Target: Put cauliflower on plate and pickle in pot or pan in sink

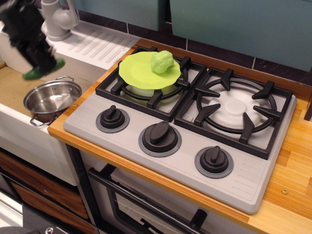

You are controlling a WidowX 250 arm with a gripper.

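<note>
blurred gripper (41,66) clamped on pickle (43,69) above pot (52,99), fingers indistinct, cauliflower (162,61) on plate (141,73)

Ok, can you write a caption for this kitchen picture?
Gripper carries the pickle above the pot; cauliflower sits on plate.

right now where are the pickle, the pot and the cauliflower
pickle (43,69): observation image, on its green body showing below the gripper
pot (52,100): observation image, on its shiny inside
cauliflower (162,61): observation image, on the middle of the floret
</note>
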